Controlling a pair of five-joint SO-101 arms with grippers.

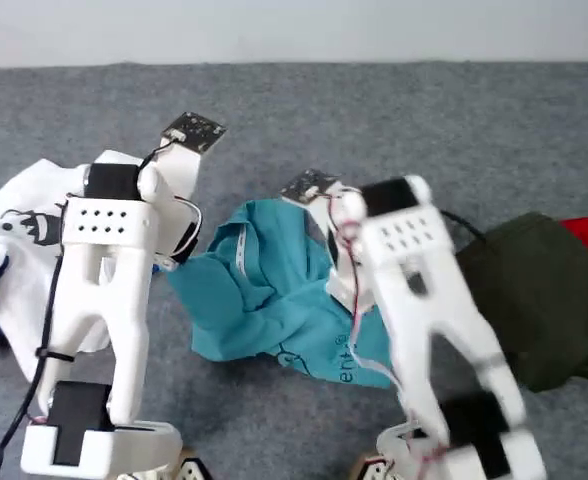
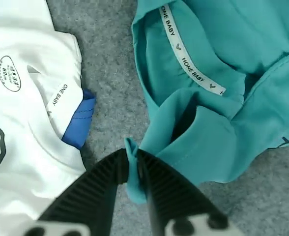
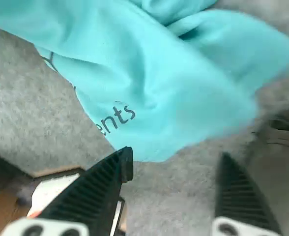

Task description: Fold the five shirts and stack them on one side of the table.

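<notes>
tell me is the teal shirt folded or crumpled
Crumpled: the teal shirt lies bunched in uneven creases on the table, and the left gripper is shut on one edge.

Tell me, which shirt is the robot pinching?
The teal shirt in the middle: the left gripper is shut on its edge. The white shirt and the dark green shirt lie ungripped.

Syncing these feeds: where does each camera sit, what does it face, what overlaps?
High view: fixed overhead, facing down: both arms' backs, white shirt, teal shirt, dark green shirt.
Left wrist view: on that wrist, facing down past the left gripper, shut on the teal shirt.
Right wrist view: on that wrist, facing down past the open right gripper at the shirt's print.
Shared: teal shirt.
</notes>
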